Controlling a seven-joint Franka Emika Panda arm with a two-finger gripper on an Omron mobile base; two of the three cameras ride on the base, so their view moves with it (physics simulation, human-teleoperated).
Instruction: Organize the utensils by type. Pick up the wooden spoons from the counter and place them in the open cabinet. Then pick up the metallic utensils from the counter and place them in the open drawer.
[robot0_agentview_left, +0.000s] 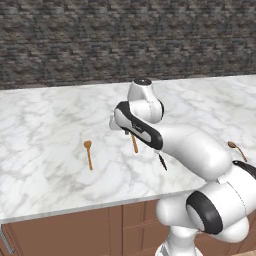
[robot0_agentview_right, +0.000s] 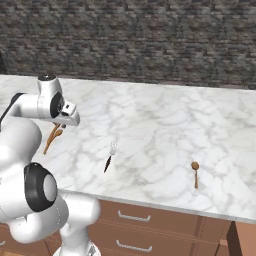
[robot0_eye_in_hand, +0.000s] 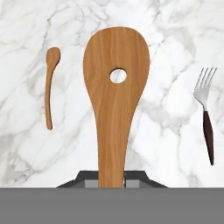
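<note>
Hand view, left to right: we see a small wooden spoon (robot0_eye_in_hand: 50, 87) lying on the marble worktop (robot0_eye_in_hand: 175, 35), our gripper (robot0_eye_in_hand: 112, 183) clamped on the handle of a slotted wooden spoon (robot0_eye_in_hand: 114, 96) lifted above it, then a dark-handled fork (robot0_eye_in_hand: 206, 111) lying flat.

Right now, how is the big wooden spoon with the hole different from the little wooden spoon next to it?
The big wooden spoon has a round hole in its wide bowl; the little wooden spoon has none and is much thinner. The big one is gripped by the hand above the counter; the little one lies flat on the marble. Both are brown wood.
</note>
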